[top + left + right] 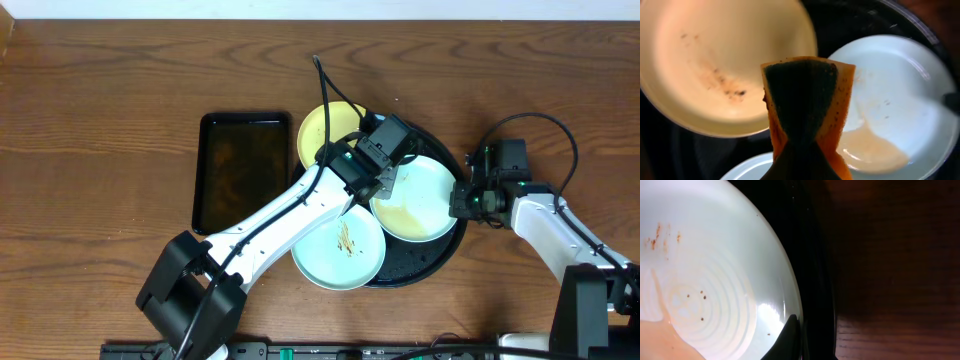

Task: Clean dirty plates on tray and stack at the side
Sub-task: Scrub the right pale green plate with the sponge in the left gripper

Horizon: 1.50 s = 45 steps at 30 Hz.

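Left arm (300,200) partly hides yellow plate (318,128)

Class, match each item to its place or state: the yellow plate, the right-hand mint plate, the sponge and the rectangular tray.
1 pale yellow round plate
2 mint-white round plate on the right
3 orange sponge with dark scouring face
4 rectangular black tray

a directly on the wooden table
b holds a pool of pale liquid
c right beside the rectangular tray
d pinched in the left gripper

Pairs: 1-c, 2-b, 3-d, 4-a
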Each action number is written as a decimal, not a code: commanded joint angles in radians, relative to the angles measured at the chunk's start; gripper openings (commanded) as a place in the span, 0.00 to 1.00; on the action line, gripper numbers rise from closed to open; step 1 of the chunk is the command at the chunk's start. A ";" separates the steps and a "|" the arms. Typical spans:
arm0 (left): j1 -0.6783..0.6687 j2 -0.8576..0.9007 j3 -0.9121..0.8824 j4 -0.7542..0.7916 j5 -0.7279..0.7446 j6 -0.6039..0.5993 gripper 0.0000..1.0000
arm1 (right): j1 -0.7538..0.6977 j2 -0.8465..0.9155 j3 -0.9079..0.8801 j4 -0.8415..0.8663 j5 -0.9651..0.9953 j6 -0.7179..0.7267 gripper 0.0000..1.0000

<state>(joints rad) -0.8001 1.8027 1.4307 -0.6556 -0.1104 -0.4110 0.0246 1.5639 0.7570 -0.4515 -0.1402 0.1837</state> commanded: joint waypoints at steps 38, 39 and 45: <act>0.005 0.306 0.008 0.254 -0.014 0.077 0.07 | 0.009 0.012 -0.009 -0.012 0.000 0.029 0.01; 0.003 0.293 0.012 0.239 -0.014 0.077 0.07 | 0.009 0.012 -0.009 -0.012 0.001 0.028 0.01; 0.002 0.140 0.013 0.162 0.111 0.077 0.08 | 0.009 0.012 -0.009 -0.011 0.001 0.028 0.01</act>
<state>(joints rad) -0.8108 2.0590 1.4441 -0.4679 -0.0406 -0.3397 0.0246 1.5639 0.7570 -0.4541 -0.1440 0.2020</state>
